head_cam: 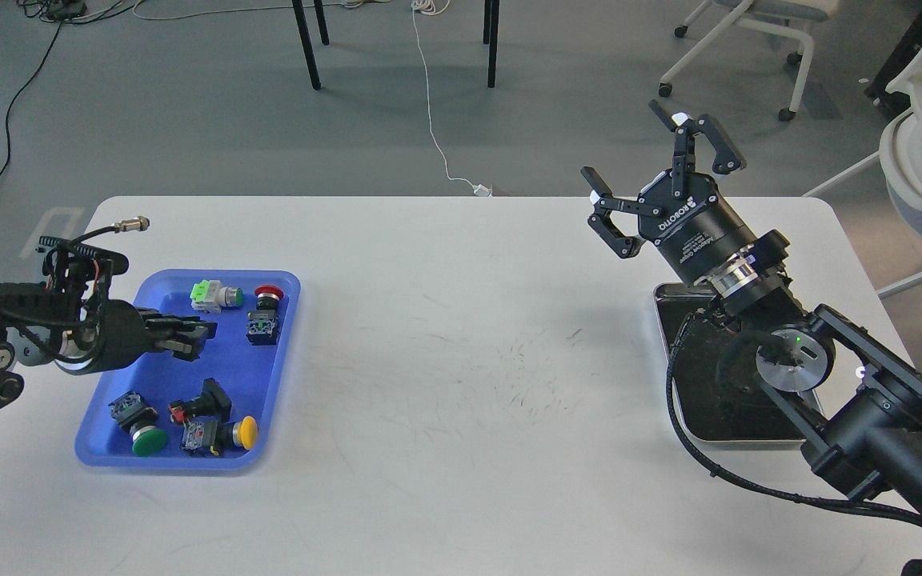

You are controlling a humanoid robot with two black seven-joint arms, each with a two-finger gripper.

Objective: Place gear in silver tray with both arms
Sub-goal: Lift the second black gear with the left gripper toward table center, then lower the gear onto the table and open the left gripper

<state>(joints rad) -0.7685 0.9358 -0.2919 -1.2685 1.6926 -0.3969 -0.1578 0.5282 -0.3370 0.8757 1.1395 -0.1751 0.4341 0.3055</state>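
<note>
The silver tray (697,416) lies at the table's right side, partly hidden under my right arm; what shows of its dark bottom holds nothing. My right gripper (635,158) is open and empty, raised above the table just behind the tray's far left corner. The gear is several push-button switch parts in the blue tray (289,320) at the left: a green-and-white one (217,296), a red-capped one (267,294), a green-capped one (141,436) and a yellow-capped one (241,432). My left gripper (193,336) hovers over the blue tray's middle, pointing right; its fingers look dark and overlap.
A black part with a red tip (201,404) also lies in the blue tray. The white table (461,360) stretches between the two trays. Chair and table legs stand on the floor beyond the far edge.
</note>
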